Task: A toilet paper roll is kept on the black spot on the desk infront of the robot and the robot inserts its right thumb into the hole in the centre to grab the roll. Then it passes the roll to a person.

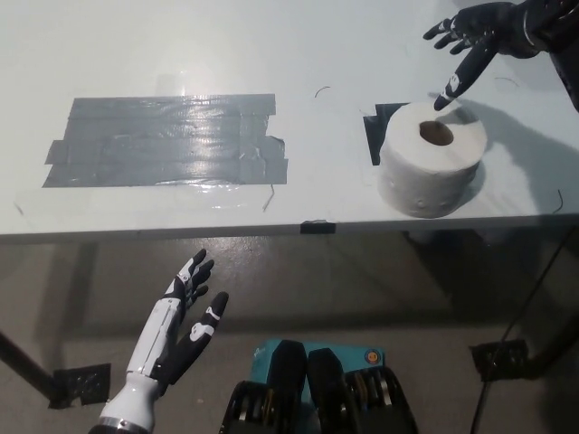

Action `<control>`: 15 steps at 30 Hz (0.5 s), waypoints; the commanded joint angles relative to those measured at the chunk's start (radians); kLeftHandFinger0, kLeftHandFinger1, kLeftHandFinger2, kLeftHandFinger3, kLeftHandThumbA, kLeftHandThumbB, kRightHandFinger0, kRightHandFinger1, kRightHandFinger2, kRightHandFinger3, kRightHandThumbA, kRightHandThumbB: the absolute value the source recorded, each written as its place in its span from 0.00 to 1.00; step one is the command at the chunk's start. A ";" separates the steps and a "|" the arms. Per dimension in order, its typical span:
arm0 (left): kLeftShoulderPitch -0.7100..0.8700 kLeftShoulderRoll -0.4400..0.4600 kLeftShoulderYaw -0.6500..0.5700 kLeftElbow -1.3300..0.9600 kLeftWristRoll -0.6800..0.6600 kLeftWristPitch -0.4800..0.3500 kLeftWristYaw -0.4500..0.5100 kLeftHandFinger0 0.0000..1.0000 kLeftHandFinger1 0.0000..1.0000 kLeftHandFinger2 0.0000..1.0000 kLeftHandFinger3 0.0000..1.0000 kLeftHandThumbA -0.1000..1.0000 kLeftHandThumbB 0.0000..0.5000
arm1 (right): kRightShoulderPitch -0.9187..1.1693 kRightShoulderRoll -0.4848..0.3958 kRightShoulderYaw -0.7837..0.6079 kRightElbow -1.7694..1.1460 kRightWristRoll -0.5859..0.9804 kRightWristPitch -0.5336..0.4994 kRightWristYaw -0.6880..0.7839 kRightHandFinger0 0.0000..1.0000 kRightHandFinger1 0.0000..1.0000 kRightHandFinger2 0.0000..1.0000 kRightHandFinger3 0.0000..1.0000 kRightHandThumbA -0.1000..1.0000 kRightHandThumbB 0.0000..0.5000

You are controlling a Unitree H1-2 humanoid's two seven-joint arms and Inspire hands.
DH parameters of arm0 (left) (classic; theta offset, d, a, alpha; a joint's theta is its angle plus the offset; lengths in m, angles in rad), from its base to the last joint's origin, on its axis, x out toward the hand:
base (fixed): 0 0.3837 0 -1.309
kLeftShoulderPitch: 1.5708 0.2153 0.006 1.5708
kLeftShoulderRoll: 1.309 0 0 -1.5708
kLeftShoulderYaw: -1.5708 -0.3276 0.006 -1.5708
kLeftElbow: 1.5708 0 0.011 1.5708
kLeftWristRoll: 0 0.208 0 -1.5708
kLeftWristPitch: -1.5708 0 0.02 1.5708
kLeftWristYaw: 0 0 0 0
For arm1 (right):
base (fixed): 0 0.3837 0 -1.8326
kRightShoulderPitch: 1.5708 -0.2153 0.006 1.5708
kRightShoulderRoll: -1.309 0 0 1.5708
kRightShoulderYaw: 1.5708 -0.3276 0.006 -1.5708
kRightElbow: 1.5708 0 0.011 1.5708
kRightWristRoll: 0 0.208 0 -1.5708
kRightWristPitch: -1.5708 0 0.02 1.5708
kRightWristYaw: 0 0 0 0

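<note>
- Right hand (479,36) hung in the air, fingers spread, holding nothing; thumb pointed down and toward the robot, its tip just above the far rim of the toilet paper roll (432,169), not in the hole.
- Thumb was kept apart from the other fingers, likely so it alone could enter the core.
- Just below and nearer the robot than the hand, the roll stood on end on the surface (271,45), hole (437,133) facing up, which suited a thumb coming from above.
- Roll covered most of the black spot (374,131); only a dark edge showed on its left side.
- Well to the hand's left lay a grey tape patch (167,140), unused.
- Left hand (185,316) rested below the surface edge, far from the right hand, fingers apart, empty, clear of the work.
- No person in view.
</note>
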 commanded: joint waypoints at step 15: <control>-0.023 0.012 0.003 -0.026 0.006 0.001 -0.008 1.00 1.00 1.00 1.00 0.78 0.03 | -0.023 -0.003 0.018 0.004 -0.024 -0.065 -0.022 1.00 1.00 1.00 1.00 1.00 0.98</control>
